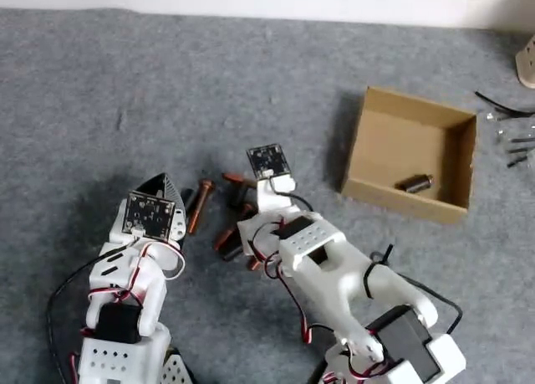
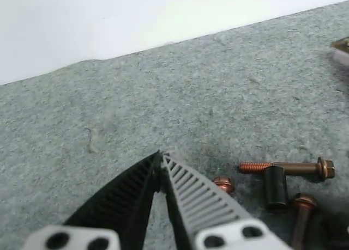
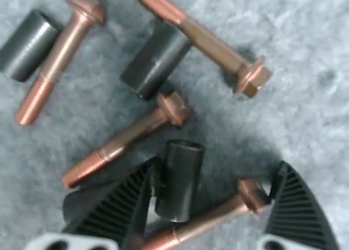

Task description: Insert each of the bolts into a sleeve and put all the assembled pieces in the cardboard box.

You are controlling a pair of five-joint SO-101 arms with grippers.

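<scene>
The bolts (image 3: pixel 122 141) are copper-coloured, the sleeves (image 3: pixel 177 179) dark grey, the carpet (image 1: pixel 251 83) a mottled grey, the cardboard box (image 1: pixel 401 202) plain tan, the arms (image 1: pixel 334 275) white.

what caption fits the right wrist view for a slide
Open right gripper straddles a dark sleeve and copper bolt on grey carpet.

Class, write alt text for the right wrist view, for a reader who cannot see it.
The open end effector straddles a dark sleeve and a copper bolt on grey carpet. Beyond them lie three more bolts and two more sleeves.
</scene>
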